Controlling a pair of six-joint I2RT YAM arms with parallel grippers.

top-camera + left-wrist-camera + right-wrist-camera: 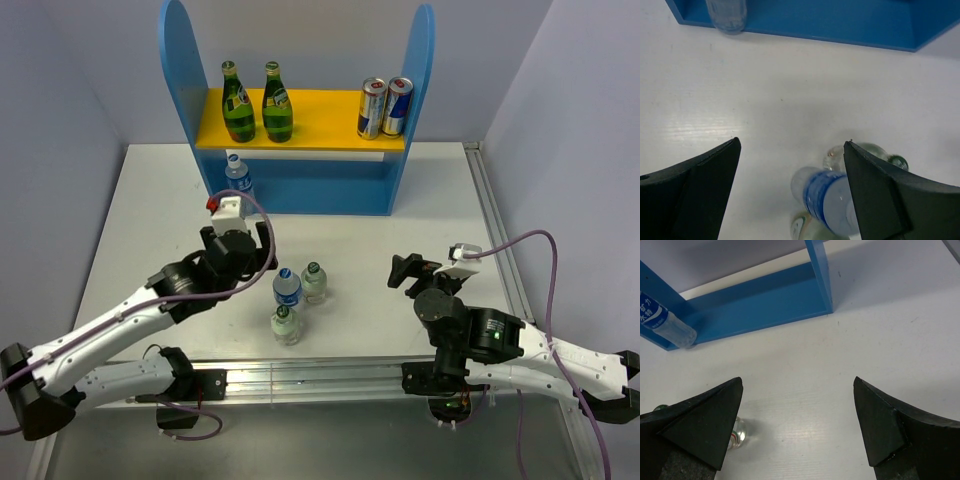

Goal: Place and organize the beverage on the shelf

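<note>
The beverage bottles still loose on the bench [150, 200] are three small clear ones, standing just to the right of the left gripper [792, 144] and well to the left of the right gripper [799, 381]. In the left wrist view the blue-labelled bottle [827, 200] shows low between the spread fingers, its right side covered by one finger [890, 200]. The green-capped bottle [880, 155] peeps out just above that finger, and the third bottle [805, 227] is cut off by the lower edge. Whether any of them touches a finger cannot be told there. In the top view the arm stands apart from them. The left gripper is wide apart and holds nothing, and so is the right gripper. Ahead of both grippers stands the shelf [300, 185]. On its blue base, straight beyond the left gripper, is a water bottle [238, 178], cut off at the top in the left wrist view and at the frame's left side in the right wrist view. On the yellow upper board [320, 132] stand two green bottles [257, 103], beyond the left gripper, and two cans [385, 107], beyond the right. Their labels are too small to read. In the right wrist view one loose bottle is half hidden behind that gripper's left finger [695, 425].
</note>
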